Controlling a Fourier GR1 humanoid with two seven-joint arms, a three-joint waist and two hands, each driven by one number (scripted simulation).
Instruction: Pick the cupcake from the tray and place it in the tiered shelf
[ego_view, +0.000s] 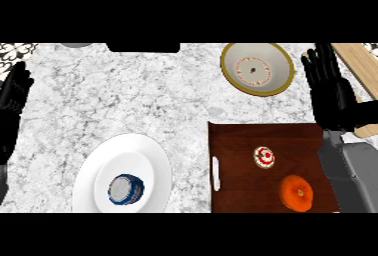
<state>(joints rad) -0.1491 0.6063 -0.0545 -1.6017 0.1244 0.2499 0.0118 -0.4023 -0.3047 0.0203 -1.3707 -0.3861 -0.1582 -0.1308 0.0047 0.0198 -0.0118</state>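
The cupcake (263, 156), white on top with red marks, stands on the dark brown tray (236, 145) at the lower right. Beyond the tray's far edge sits a round cream bowl with a gold rim (257, 67), seen from above. My right hand (332, 95) is open with its fingers straight, past the tray's far right corner and to the right of the cupcake, touching nothing. At the view's left edge my left hand (15, 100) rests open, fingers up.
An orange round fruit (297, 192) lies on the tray near the cupcake. A white plate (148, 155) at the lower left holds a blue can with a pale grey top. A wooden board (362, 65) runs along the right edge. A black object (144, 47) sits at the counter's far edge.
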